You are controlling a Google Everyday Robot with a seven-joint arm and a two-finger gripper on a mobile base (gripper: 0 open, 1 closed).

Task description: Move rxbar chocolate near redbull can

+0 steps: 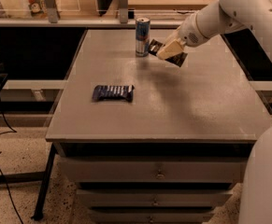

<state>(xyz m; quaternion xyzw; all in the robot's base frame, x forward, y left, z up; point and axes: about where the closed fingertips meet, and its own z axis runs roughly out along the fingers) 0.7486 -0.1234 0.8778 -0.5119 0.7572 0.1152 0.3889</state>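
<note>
Gripper (169,49) on white arm, pinching the rxbar chocolate (179,59), bar tilted and held above the grey table (196,101) just right of the upright redbull can (142,36); blue-wrapped bar (112,93) lying flat, well apart, front left.

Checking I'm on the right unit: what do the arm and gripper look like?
The arm is smooth white with thick rounded tubular links; no cables show. It narrows to a wrist with pale tan fingers, light against the dark rxbar chocolate. The gripper sits over the far side of the table, just right of the redbull can.
</note>
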